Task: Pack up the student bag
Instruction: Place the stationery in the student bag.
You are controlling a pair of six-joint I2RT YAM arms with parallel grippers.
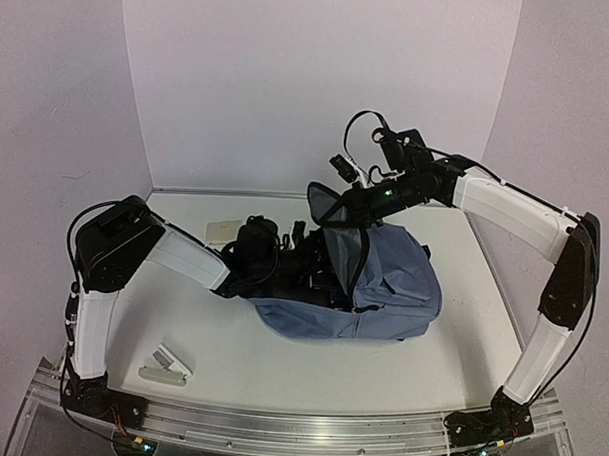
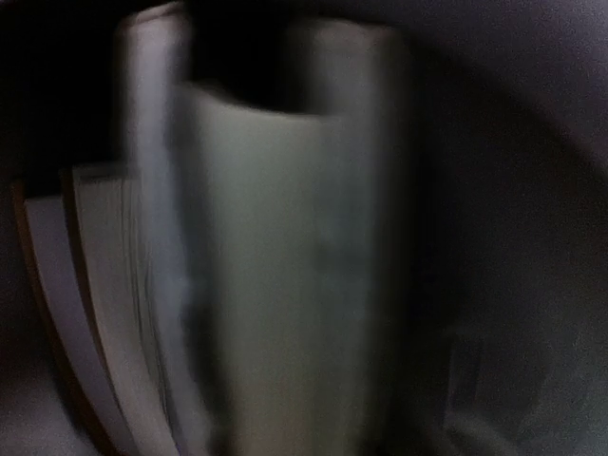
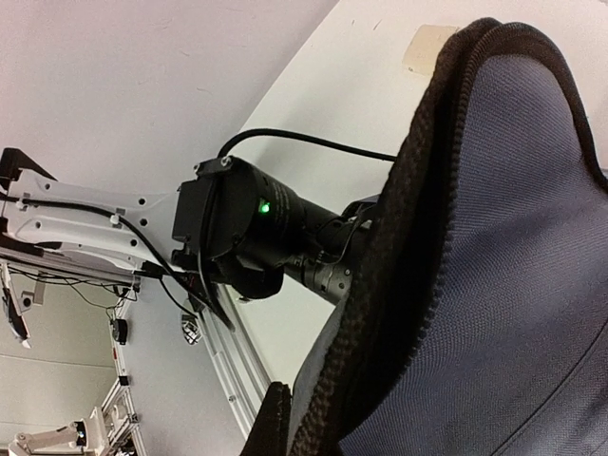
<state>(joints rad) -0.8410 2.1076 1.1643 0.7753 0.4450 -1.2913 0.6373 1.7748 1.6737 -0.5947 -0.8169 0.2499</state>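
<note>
While the right gripper (image 1: 341,200) is shut tight on the dark flap and holds it up, the soft blue-grey fabric student bag (image 1: 398,286) lies on its side, a bit right of the middle of the white table (image 1: 309,373), with its mouth wide open. The left gripper (image 1: 302,256) is deep inside that mouth, in the dark. Its own camera is very blurry, but its fingers are slightly open. At the lower left of that view there may be a book with pale pages (image 2: 100,313). I think the step now is putting something down inside the bag. To do it well, the flap should be high so the mouth does not fold shut. The left arm should let go only when the thing rests flat on the bottom. Then it should pull straight back out, so it does not snag the black zipper edge (image 3: 399,237).
</note>
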